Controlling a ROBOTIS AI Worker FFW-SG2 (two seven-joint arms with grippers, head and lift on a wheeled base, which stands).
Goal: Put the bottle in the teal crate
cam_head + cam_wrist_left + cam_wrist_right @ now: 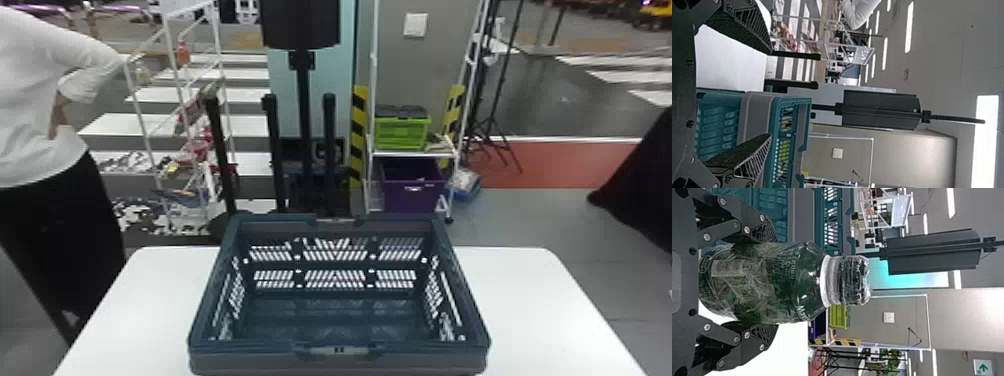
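The teal crate (250, 359) is upright at six o'clock in the head view, its top open, its walls slotted. The green bottle (801, 282), white-ringed at neck, is held upright outside the crate.

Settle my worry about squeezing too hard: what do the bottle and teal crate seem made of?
Bottle: likely glossy plastic, perhaps glass; see-through, with bright highlights and crease-like lines. Teal crate: probably rigid plastic, fairly matte, judging by its moulded, slotted walls.
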